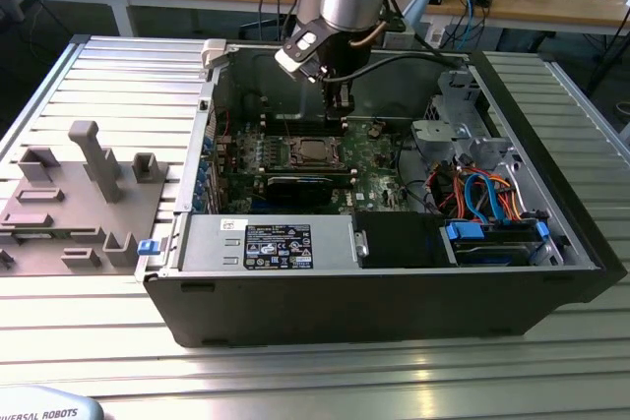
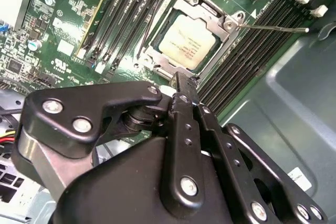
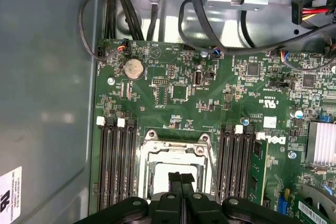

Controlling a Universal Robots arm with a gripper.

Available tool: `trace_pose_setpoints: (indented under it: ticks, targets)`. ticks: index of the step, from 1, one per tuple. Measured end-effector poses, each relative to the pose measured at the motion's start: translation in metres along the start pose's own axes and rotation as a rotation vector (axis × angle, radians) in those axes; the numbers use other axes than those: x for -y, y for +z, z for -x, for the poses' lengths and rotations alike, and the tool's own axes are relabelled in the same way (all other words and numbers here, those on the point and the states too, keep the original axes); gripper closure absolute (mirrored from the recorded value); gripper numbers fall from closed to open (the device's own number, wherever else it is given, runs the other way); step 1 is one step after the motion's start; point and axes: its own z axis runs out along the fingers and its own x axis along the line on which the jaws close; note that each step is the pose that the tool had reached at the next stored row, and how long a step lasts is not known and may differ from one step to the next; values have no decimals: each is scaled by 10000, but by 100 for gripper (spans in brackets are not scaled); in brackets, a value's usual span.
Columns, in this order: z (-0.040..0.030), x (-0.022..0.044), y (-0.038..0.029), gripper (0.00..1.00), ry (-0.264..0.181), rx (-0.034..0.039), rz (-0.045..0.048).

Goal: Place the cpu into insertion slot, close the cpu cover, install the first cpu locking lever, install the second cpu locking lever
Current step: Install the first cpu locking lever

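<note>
Above the cpu (image 2: 186,40), the tool (image 3: 181,177)

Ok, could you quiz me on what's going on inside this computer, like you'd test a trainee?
1. True or false: the cpu shows through the window of the cpu cover.
2. The gripper above it is: A) wide open, B) shut, C) clamped on a cable.
3. What colour is the circuit board?
Key: 1 true; 2 B; 3 green.
</note>
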Motion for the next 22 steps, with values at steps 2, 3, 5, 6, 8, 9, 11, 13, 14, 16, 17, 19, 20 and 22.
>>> trace_pose_setpoints:
  ticks: [2, 3, 5, 6, 8, 9, 11, 13, 14, 16, 17, 19, 20, 22]
  targets:
    - [0, 0, 0, 89, 1, 2, 31]
    - [0, 0, 0, 89, 1, 3, 44]
    - [0, 0, 0, 89, -80, 6, 51]
    - [0, 1, -1, 89, -194, 10, 50]
    - [0, 0, 0, 89, -355, 13, 49]
    - [0, 0, 0, 89, -462, 16, 48]
    - [0, 0, 0, 89, -637, 21, 46]
    - [0, 0, 0, 89, -821, 24, 44]
    - [0, 0, 0, 89, -906, 27, 44]
    - [0, 0, 0, 89, -1087, 31, 42]
    - [0, 0, 0, 89, -1227, 35, 41]
    - [0, 0, 0, 89, -1404, 39, 39]
    - [0, 0, 0, 89, -1478, 41, 39]
    - [0, 0, 0, 89, -1658, 45, 37]
